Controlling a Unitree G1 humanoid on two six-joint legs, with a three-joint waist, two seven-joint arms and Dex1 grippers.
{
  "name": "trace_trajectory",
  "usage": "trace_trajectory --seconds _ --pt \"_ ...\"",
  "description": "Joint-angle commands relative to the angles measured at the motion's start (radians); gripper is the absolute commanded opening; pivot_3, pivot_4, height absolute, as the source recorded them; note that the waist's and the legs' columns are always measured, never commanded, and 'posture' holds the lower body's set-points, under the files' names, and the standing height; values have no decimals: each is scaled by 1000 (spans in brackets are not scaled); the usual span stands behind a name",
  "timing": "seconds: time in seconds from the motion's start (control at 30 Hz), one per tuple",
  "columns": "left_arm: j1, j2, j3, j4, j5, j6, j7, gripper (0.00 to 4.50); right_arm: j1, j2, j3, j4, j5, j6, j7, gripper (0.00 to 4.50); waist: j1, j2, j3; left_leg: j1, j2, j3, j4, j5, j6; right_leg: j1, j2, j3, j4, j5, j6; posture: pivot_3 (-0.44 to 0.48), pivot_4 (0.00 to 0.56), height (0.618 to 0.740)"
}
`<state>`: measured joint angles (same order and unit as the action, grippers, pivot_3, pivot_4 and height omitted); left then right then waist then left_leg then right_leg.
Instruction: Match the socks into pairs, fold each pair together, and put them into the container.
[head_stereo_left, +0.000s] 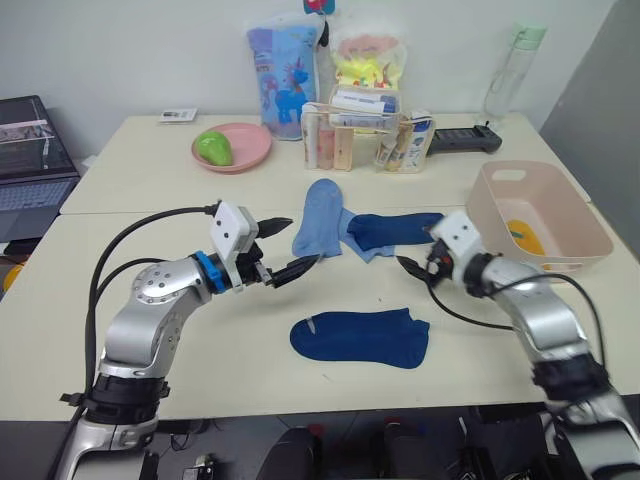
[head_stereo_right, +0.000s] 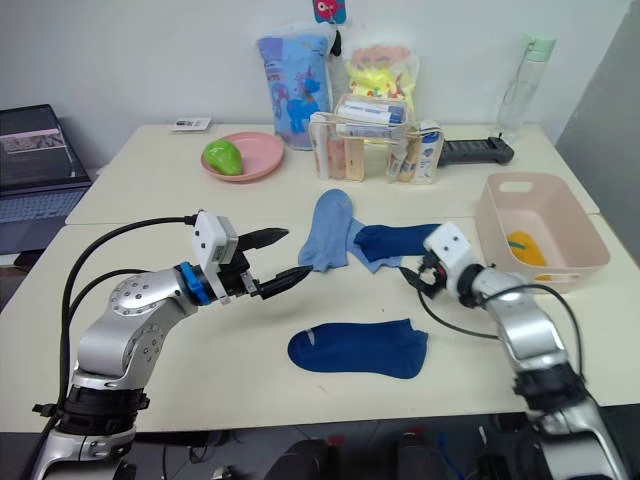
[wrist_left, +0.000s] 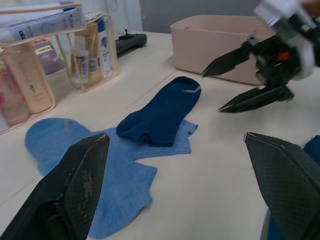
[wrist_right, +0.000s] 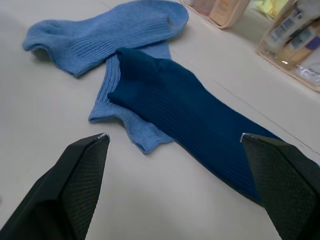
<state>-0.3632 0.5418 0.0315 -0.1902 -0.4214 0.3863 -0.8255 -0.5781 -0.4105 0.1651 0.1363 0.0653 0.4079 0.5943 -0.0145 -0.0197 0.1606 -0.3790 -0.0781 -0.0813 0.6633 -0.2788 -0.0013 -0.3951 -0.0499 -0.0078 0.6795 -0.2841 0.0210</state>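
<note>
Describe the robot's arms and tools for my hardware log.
Both arms are silver metal with rounded joint housings and black cables looping alongside. The left arm carries a blue ring at the wrist. Each wrist bears a white boxy block. The left tool and right tool each have two black pointed fingers.

A plain office or lab room: pale bench against a white wall, laptop at the side.

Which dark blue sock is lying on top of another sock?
The navy sock by the right end effector; it overlaps a light blue sock. The other navy sock lies alone.
</note>
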Motion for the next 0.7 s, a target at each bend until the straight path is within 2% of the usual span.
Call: trace_trajectory --seconds 0.03,0.33,0.57,0.67,0.7 --pt "12 -3 1 -40 22 -9 38 4470 -129 71 7 180 -33 -96 -44 4500 -9 0 0 0 0 0 0 0 0 0 0 0 0 0 0 0 150 740" --pt "64 -27 18 -88 7 -4 100 4470 -445 231 2 758 -101 -310 -101 4500 -17 0 0 -5 0 1 0 0 -1 -7 0 1 1 0 0 0 150 740" --pt "93 -42 57 -127 -19 20 165 4470 -535 277 -5 953 -117 -345 -66 4500 -17 0 0 -6 0 1 -1 0 -1 -9 0 1 1 0 0 0 150 740" --pt "106 -44 68 -146 -30 40 187 4500 -540 280 -9 977 -121 -345 -41 3911 -17 0 0 -6 0 1 -1 0 -1 -9 0 1 1 0 0 0 150 740" --pt "109 -43 69 -150 -33 46 191 4500 -540 281 -9 982 -123 -345 -36 3540 -18 0 0 -6 0 1 -1 0 -1 -9 0 1 1 0 0 0 150 740"
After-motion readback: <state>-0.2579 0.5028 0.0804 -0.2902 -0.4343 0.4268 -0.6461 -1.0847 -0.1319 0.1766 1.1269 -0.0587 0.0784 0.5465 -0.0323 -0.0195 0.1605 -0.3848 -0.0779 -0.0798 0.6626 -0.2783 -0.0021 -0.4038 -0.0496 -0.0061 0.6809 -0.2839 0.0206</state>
